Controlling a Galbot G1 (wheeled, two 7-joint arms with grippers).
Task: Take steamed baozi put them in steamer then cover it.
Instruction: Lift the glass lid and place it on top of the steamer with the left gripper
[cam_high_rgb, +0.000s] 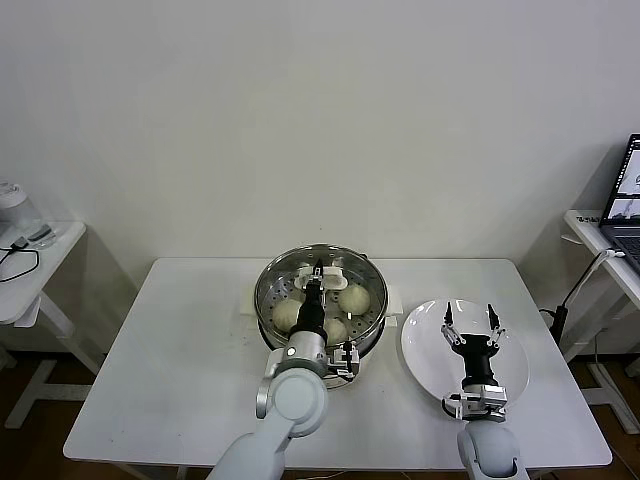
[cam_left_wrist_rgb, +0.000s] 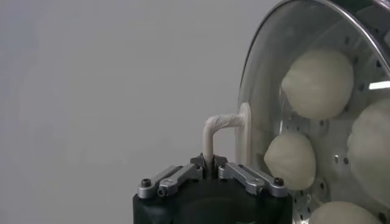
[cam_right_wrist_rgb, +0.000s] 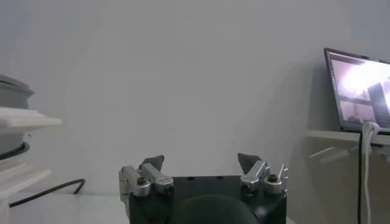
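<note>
Four steamed baozi (cam_high_rgb: 354, 298) sit on the perforated tray inside the steamer (cam_high_rgb: 268, 290), which stands near the middle of the white surface (cam_high_rgb: 190, 350). The cover (cam_high_rgb: 335, 268) lies over the pot's mouth; buns visible through the glass. In the left wrist view the cover (cam_left_wrist_rgb: 256, 91) shows edge-on with the baozi (cam_left_wrist_rgb: 318, 83) behind it and the cream handle (cam_left_wrist_rgb: 220, 125) standing out from the glass.

Left gripper (cam_high_rgb: 318, 283): over the steamer, fingers together, clamped on the cover's handle.

Right gripper (cam_high_rgb: 471, 320): just right of the steamer, above a flat white plate (cam_high_rgb: 425, 345), fingers (cam_right_wrist_rgb: 152, 163) wide apart, holding nothing.

Farther out: laptop (cam_high_rgb: 625, 205) on a side table at far right; another side table at far left with a cable (cam_high_rgb: 15, 262).
</note>
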